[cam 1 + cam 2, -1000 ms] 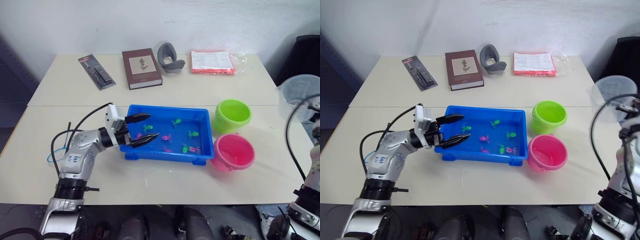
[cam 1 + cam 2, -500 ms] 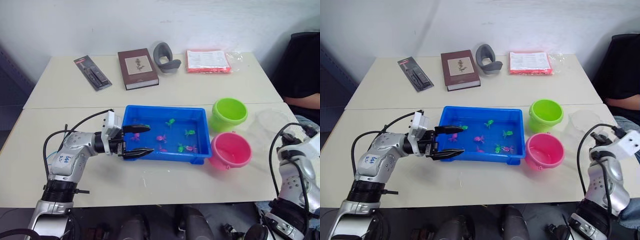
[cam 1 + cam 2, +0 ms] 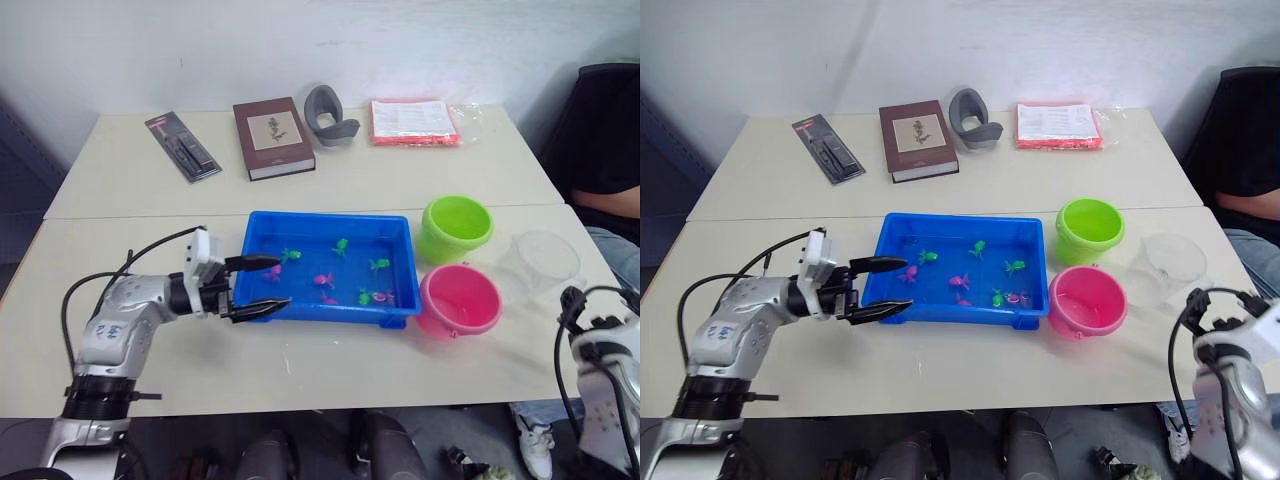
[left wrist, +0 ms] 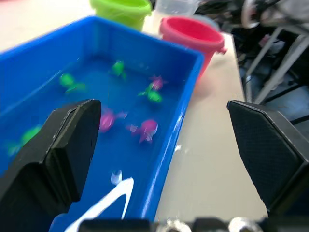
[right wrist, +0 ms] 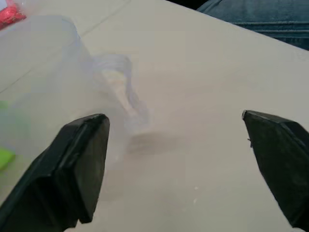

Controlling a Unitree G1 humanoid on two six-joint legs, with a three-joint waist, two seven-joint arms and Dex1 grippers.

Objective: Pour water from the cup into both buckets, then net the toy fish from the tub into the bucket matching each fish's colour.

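The blue tub [image 3: 400,300] holds water and several green and pink toy fish [image 3: 322,280]. To its right stand the green bucket [image 3: 457,228] and, nearer, the pink bucket [image 3: 460,300]. The clear cup [image 3: 543,262] stands upright on the table to the right of the buckets. My right gripper [image 5: 174,118] is open just short of the cup [image 5: 53,96], facing its handle and touching nothing. My left gripper [image 3: 262,283] is open at the tub's left end, its fingertips over the rim. In the left wrist view the open left gripper [image 4: 162,104] faces the fish [image 4: 147,128].
At the table's far side lie a black packaged tool [image 3: 180,145], a brown book [image 3: 272,137], a grey curved object [image 3: 328,112] and a red packet [image 3: 415,122] in a clear bag. A person sits at the right edge [image 3: 610,160].
My right gripper has opened and let go of the cup, which came down from mid-air and now stands on the table. The right arm has drawn back towards the near edge. The camera has shifted.
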